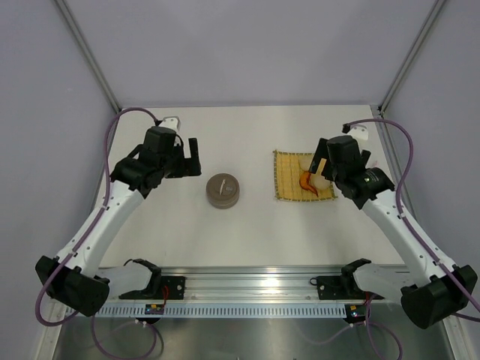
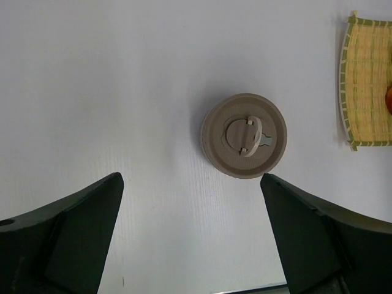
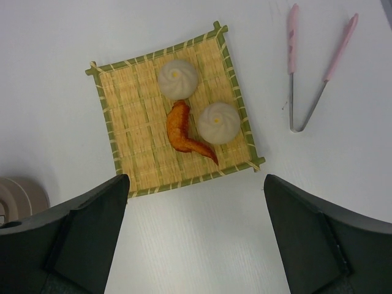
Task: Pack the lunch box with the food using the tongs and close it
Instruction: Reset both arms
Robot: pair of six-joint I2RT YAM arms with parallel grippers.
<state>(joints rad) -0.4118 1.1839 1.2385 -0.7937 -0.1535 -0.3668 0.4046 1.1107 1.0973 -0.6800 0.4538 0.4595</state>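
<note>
Dark fingers of the left gripper fill the bottom corners of its wrist view, spread wide w/ nothing btwn them. Just beyond the tips sits the lunch box, a small round tin on the white table. It's outside the jaws, nearer the right-hand finger than the left-hand one, touching neither. Its lid is on, w/ a small ring handle standing up on top.

Right gripper is likewise spread wide and empty, hanging over the near edge of the yellow woven mat. Food is on the mat, beyond the tips: two white buns, each w/ a yellow dot, and an orange-brown curved piece lying btwn them, touching or nearly touching both. None of it is inside the jaws.

Tongs, metal w/ pink handles, lie flat on the table right of the mat, apart from it, joined end toward the wrist cam.

From overhead, lunch box is mid-table, btwn the two grippers, mat just to its right.
</note>
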